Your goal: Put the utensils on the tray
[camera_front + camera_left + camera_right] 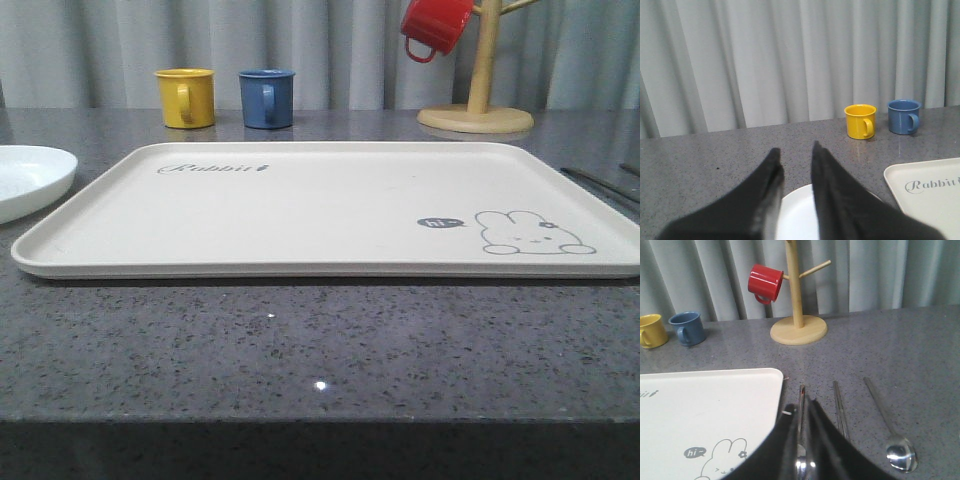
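Observation:
The cream tray [300, 215] with its rabbit drawing lies in the middle of the grey table, with nothing on it. Right of it, three silver utensils lie side by side on the table. Nearest the tray [715, 405] is the fork [802, 392], then the chopsticks [839, 407], then the spoon [900, 455]. My right gripper [801, 405] is open above the fork, and the fork's head shows between its black fingers. Thin utensil handles [600, 184] show at the right edge of the front view. My left gripper [795, 148] hangs open over a white plate [800, 215], holding nothing.
The round white plate [25, 180] sits left of the tray. A yellow mug [186, 97] and a blue mug [266, 97] stand behind the tray. A wooden mug tree [478, 100] holding a red mug [436, 25] stands at the back right. A curtain closes off the back.

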Available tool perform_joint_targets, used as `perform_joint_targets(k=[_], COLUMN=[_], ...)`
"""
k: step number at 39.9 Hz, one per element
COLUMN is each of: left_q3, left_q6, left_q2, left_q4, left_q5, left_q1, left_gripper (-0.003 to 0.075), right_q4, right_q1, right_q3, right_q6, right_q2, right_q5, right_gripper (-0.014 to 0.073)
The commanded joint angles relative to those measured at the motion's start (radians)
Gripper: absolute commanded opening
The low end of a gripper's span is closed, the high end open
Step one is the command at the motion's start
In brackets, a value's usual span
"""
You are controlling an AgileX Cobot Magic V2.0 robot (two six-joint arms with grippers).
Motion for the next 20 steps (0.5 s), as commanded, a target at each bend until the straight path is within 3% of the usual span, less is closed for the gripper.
perform_joint_targets(k=[1,5,9,20], left_q3=[-0.035,-0.035,-0.035,-0.035], left_q6=[-0.006,-0.006,-0.006,-0.006], left_q2=[0.017,0.017,0.017,0.031], left_q4=[-0.001,-0.001,-0.001,-0.011], left_q5=[-0.053,-0.053,-0.053,-0.054], left_q1=[0.003,0.003,0.003,0.003], left_gripper=[0.0425,0.0582,0.0609,0.0608], right_q4=[0.004,0.004,0.004,0.004], right_q1=[-0.005,-0.005,-0.005,-0.005], right_q3=[-0.035,-0.035,-0.035,-0.035], right_q6=[-0.007,-0.007,-0.007,-0.007], right_q2=[0.019,0.019,0.019,0.019], right_q5=[-0.067,-0.069,-0.068,-0.070], right_gripper=[0.0346,0.0549,0.0659,0.0654])
